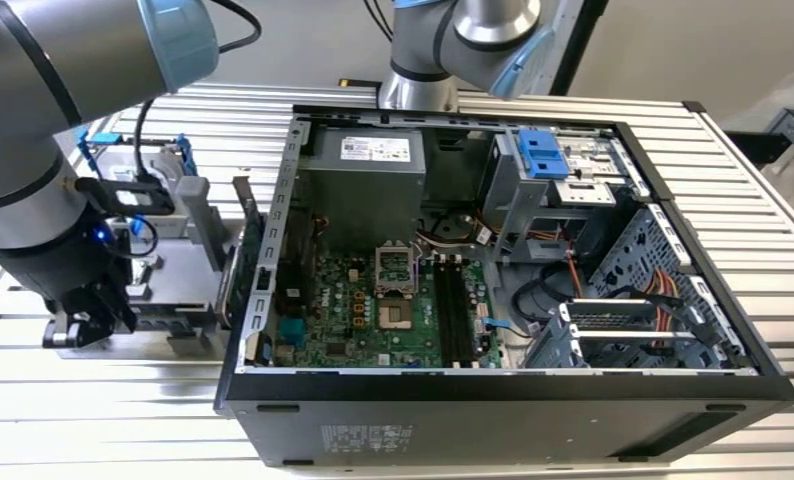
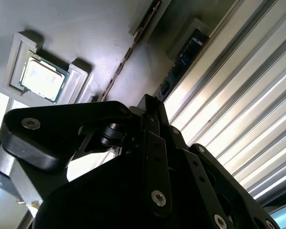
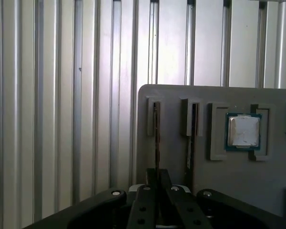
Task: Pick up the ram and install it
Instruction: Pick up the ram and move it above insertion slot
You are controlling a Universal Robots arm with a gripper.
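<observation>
The ram (image 3: 156,129) is a thin dark stick standing on edge in a slot of the grey holder tray (image 3: 181,95). In the second wrist view the ram (image 2: 128,55) runs as a narrow line up to the fingers. My gripper (image 3: 156,177) sits over the middle of it, jaws drawn close on either side of the stick, which is still in its slot. In the exterior view the gripper (image 1: 84,325) is low at the tray (image 1: 170,260), to the left of the open computer case. The black motherboard slots (image 1: 453,310) lie inside that case.
A second dark stick (image 3: 193,133) stands in the neighbouring slot. A square silver processor chip (image 3: 243,131) rests in a pocket of the same tray. The open computer case (image 1: 504,390) fills the middle of the ribbed metal table (image 1: 77,420). A blue frame (image 1: 104,140) stands behind the tray.
</observation>
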